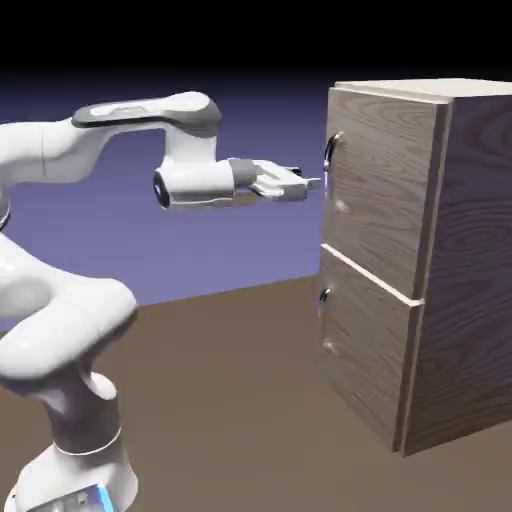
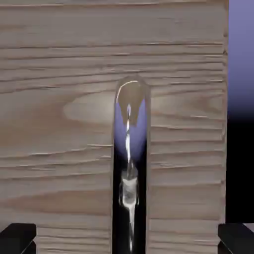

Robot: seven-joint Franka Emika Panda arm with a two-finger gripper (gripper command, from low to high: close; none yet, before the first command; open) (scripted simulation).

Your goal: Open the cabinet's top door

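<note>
The cabinet (image 1: 470, 230) stands at 3 o'clock in the exterior view, upright, its front turned toward 8 or 9 o'clock. The top door (image 1: 385, 190) takes up about the upper half of that front, above the lower door (image 1: 365, 350). It is shut against the body, a tall panel whose long axis runs from 12 to 6 o'clock, leaning a little with the view.

Its handle (image 1: 329, 165) sits along the edge toward 10 o'clock, a curved silver loop. The loop's long axis runs up and down, and it bows out toward 9 o'clock, on the arm's side.

The arm (image 1: 195, 130) comes from 9 o'clock, and the gripper (image 1: 316, 184) points toward 3 o'clock, close to the handle. The gripper is open wide and holds nothing. In the hand view its fingertips (image 2: 17, 239) show at 5 and 7 o'clock, well apart, with the shiny handle between their lines, its long axis from 12 to 6 o'clock. Wood grain runs from 9 to 3 o'clock behind it. Whether either finger touches the handle, I cannot tell.
</note>
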